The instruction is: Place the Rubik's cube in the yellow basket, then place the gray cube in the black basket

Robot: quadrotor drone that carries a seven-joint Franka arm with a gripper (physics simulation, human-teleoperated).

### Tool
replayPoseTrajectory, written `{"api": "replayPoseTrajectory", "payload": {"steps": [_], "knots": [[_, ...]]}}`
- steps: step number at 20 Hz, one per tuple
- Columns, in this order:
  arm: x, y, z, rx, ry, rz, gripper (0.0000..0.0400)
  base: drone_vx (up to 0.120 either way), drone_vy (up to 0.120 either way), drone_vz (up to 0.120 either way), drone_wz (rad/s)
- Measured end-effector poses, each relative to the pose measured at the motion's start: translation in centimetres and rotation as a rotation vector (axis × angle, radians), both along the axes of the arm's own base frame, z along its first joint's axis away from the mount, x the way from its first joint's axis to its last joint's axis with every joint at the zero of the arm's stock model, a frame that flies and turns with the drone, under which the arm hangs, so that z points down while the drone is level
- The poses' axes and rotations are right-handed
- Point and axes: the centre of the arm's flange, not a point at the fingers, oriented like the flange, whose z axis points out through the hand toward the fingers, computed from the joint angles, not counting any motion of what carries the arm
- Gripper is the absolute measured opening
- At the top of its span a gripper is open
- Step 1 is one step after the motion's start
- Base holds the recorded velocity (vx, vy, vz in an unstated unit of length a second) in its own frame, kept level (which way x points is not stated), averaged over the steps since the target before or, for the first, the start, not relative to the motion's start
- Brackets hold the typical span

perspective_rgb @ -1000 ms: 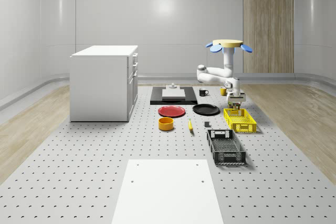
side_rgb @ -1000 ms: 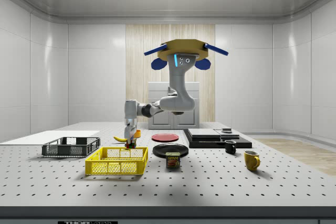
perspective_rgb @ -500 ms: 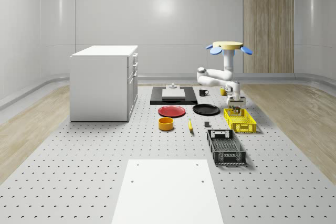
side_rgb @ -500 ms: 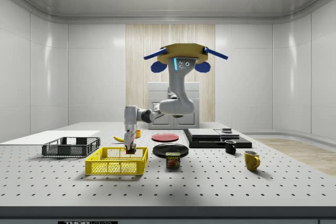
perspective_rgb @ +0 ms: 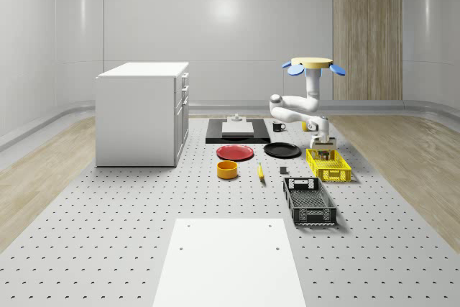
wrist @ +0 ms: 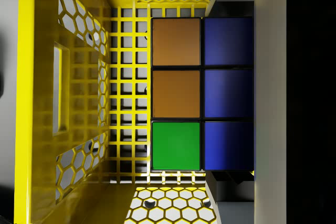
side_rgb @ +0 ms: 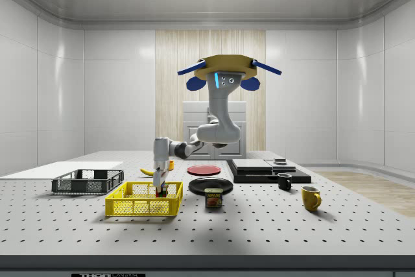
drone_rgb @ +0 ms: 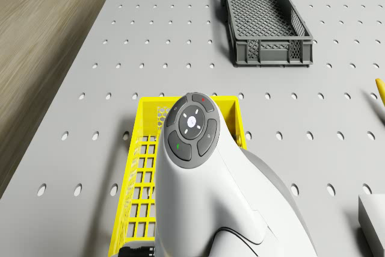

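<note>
inside the yellow basket (side_rgb: 144,199) the pincer (side_rgb: 160,192), having come down, is gripping the rubik's cube (wrist: 202,94); the drone (side_rgb: 225,69) is hovering above the table (side_rgb: 259,225), release pending.

Overhead, side, drone and close wrist views, all sharing yellow basket (perspective_rgb: 328,165).

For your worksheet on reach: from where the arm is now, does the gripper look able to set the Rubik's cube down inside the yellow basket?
Probably yes. The gripper already sits low inside the yellow basket, with the Rubik's cube just above its mesh floor; nothing lies beneath it.
</note>
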Motion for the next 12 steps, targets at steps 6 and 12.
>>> {"api": "replayPoseTrajectory", "payload": {"steps": [6, 12], "knots": [[0.0, 0.0, 1.6, 0.000, 0.000, 0.000, 0.0325, 0.000, 0.000, 0.000, 0.000], [0.0, 0.0, 2.1, 0.000, 0.000, 0.000, 0.0367, 0.000, 0.000, 0.000, 0.000]]}}
